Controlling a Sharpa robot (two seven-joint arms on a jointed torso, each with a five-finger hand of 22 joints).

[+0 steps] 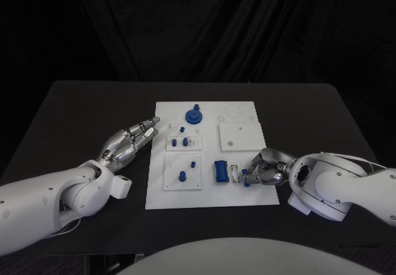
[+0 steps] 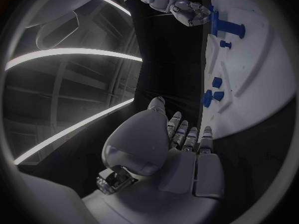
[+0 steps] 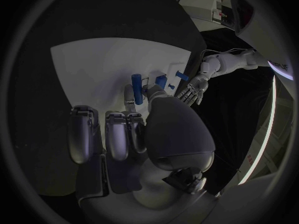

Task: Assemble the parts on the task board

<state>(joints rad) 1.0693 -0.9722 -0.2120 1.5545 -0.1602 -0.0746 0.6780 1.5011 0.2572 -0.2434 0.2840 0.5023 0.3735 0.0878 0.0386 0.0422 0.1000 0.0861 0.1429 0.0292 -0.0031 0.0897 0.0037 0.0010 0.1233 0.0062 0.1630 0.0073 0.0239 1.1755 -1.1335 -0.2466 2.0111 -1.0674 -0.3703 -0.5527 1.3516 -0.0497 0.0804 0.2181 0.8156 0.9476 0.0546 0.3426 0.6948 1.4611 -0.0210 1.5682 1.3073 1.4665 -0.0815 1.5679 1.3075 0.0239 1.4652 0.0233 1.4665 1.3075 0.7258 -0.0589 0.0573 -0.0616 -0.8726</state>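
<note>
Here, right hand (image 1: 265, 168) with fingers curled over the task board (image 1: 256, 192) beside a blue block (image 1: 221, 171), grip impossible to tell; left hand (image 1: 130, 142) open and raised above the table (image 1: 82, 114) at the board's edge.

We see a black table (image 1: 82, 114) with a matte top, set against a dark curtain. In the middle of it lies the white task board (image 1: 256, 197), a tall rectangular plate lying flat with its long sides running away from us. The table's dark surface shows as a margin on all sides of the board, wider to the left and right than at the far edge. The board's corners sit square to the table's edges.
</note>
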